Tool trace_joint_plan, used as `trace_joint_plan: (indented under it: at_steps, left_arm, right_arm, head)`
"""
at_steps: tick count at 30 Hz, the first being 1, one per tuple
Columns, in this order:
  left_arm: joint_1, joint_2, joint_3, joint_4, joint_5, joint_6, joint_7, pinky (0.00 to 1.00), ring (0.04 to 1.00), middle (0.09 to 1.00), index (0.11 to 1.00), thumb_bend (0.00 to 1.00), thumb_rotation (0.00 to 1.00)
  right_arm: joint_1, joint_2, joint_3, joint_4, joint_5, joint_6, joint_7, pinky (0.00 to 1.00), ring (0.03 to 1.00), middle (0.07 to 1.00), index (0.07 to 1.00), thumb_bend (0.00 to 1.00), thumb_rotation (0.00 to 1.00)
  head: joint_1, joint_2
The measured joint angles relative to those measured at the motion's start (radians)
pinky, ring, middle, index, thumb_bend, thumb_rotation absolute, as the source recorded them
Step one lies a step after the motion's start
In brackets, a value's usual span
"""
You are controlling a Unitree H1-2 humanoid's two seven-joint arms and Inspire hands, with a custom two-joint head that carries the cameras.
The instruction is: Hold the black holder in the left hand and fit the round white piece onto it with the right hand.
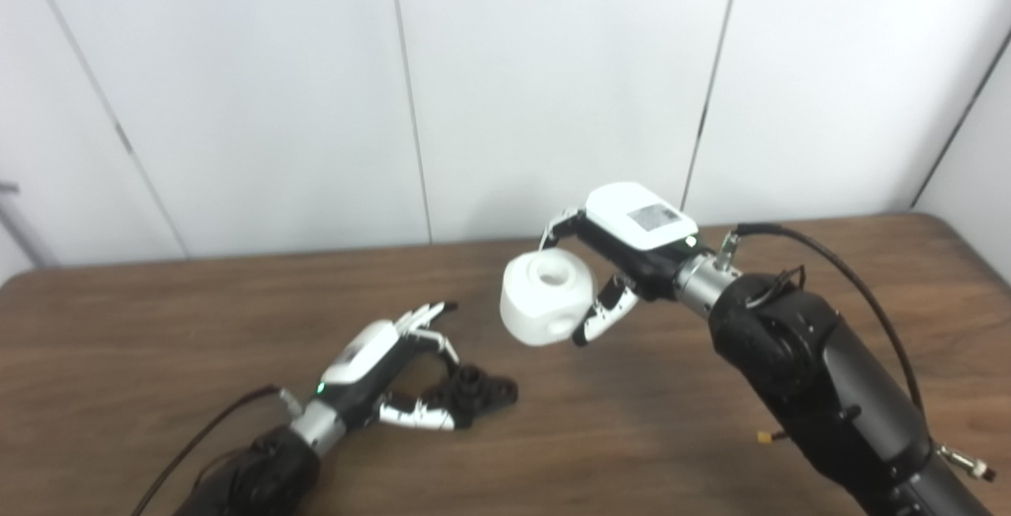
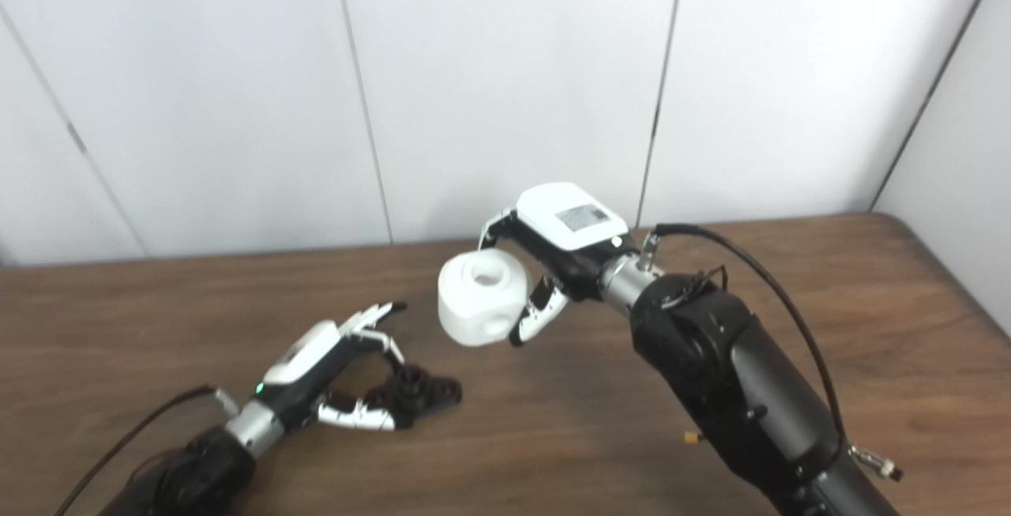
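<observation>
While our right hand (image 1: 624, 251) is raised above the table (image 1: 711, 421), its fingers and thumb are closed around the round white piece (image 1: 546, 296), which we hold clear of the wood, right of centre in the scene. The piece is a squat white block with rounded edges; a round socket opens in its upper face and a shallower round dimple shows on its near side. Our thumb (image 1: 602, 312) presses the piece's right flank, and the fingers wrap over its far side, where we can see only their tips.

To the left and nearer to us, our left hand (image 1: 387, 378) sits low at the table. The black holder (image 1: 480, 391) lies on the wood at this hand's right, with a short round post standing up from it. Our thumb runs along the holder's near edge and touches it, while the fingers (image 1: 426, 322) arch over the far side, spread and only partly curled. We cannot tell whether this is a true grasp or whether the hand is merely cupped about the holder.

The white piece hangs up and to the right of the holder, apart from it. Behind the table stands a pale panelled wall (image 1: 553, 73).
</observation>
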Motion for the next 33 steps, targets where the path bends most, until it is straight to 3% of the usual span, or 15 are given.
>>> trace_joint_plan:
  at_steps: [12,33]
  left_arm:
    - [-0.001,-0.017,0.002,-0.012,0.003,0.033,-0.006,1.00,1.000,0.979,0.482,0.52,0.06]
    - [-0.004,-0.035,0.002,-0.012,0.015,0.034,-0.006,1.00,1.000,0.976,0.482,0.52,0.06]
  right_arm:
    - [0.009,0.056,0.009,0.060,0.002,-0.028,0.000,0.65,0.755,0.742,0.480,0.53,0.14]
    - [-0.010,0.126,0.045,0.169,-0.036,-0.052,-0.016,0.63,0.736,0.736,0.479,0.53,0.14]
  head:
    - [0.028,0.014]
    - [0.049,0.023]
